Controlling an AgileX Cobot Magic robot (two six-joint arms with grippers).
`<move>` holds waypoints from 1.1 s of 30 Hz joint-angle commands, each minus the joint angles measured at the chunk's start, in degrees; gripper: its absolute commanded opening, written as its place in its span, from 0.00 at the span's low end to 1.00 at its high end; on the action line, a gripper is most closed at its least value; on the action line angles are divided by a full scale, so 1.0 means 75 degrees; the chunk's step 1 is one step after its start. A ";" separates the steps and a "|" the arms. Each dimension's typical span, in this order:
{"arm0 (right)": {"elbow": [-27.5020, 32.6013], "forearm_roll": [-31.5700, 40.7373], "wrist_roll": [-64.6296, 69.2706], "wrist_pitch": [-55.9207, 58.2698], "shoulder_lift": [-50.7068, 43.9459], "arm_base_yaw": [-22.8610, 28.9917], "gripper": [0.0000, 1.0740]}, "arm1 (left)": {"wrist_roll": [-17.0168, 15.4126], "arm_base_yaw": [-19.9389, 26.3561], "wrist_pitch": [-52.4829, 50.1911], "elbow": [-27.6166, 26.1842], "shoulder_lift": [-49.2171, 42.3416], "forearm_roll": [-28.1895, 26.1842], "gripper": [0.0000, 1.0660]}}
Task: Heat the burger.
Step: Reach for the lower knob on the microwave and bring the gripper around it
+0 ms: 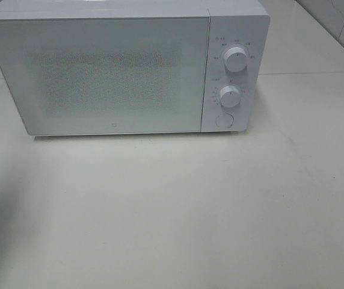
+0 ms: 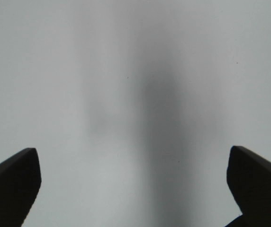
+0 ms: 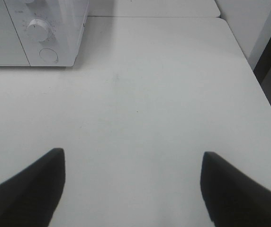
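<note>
Since the burger shows in none of the three views, you cannot say where it is. It is not on the bare stretch of surface [image 1: 172, 211] in front of the microwave [image 1: 118, 12], and the microwave's pale speckled door [image 1: 100, 75] is shut and gives no view inside. So you cannot describe the burger's bun, filling or condition from here either. The microwave stands toward the far edge of the surface, with its upper knob [image 1: 236, 60], lower knob [image 1: 230, 96] and round button [image 1: 224, 120] down its right side. Nothing is touching any of them. Your left end effector [image 2: 133, 161] has its jaws spread wide and empty over plain surface crossed by a soft shadow. Your right end effector [image 3: 133, 156] is also open and empty, near the right edge of the surface, with the microwave's control corner ahead of it. My reading is that the shut door fits either of two cases: the burger is already loaded and only the dials remain, or it has yet to be brought in. Nothing here shows heating under way, so treat setting the controls as not yet done.
</note>
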 commanded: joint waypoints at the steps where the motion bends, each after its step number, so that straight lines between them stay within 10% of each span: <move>1: 0.0015 0.0015 -0.0023 -0.0076 -0.0206 -0.0053 0.70 | 0.0069 0.0069 0.0497 0.0015 -0.0413 -0.0046 0.94; 33: 0.0015 0.0015 -0.0023 -0.0076 -0.0206 -0.0053 0.70 | 0.0084 0.0069 0.1184 0.2269 -0.8212 0.0290 0.94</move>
